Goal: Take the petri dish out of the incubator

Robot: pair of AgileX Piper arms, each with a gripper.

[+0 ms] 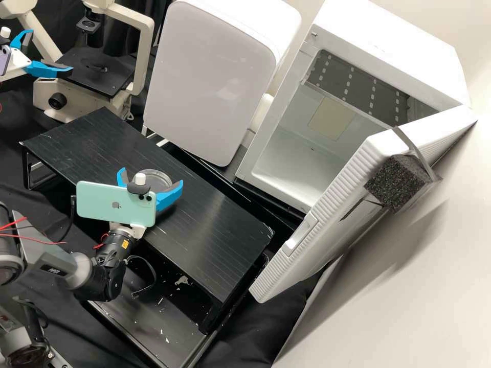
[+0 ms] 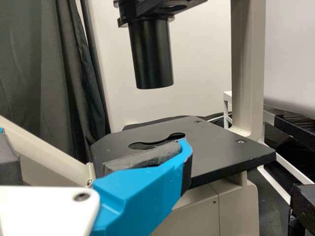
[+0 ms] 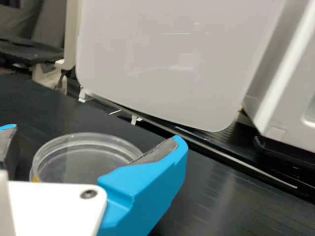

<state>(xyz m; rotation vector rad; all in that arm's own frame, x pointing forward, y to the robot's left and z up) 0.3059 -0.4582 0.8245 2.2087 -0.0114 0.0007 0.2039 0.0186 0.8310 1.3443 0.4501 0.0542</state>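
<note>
In the high view my right gripper (image 1: 151,177) is open over the black stand (image 1: 204,230), one blue finger on either side of the clear round petri dish (image 1: 155,176). The dish lies flat on the stand. In the right wrist view the dish (image 3: 81,164) sits between the fingers of the right gripper (image 3: 94,133), with a gap to one finger; whether the other touches it I cannot tell. At the high view's upper left, my left gripper (image 1: 50,51) is open by the microscope stage. The left wrist view has the left gripper (image 2: 94,138) before that stage (image 2: 221,152), nothing between its fingers.
The white incubator (image 1: 399,30) stands at the right, its door (image 1: 327,204) swung open with a black foam block on it. A closed white box (image 1: 209,76) is behind the stand. The microscope (image 1: 146,51) rises at the back left.
</note>
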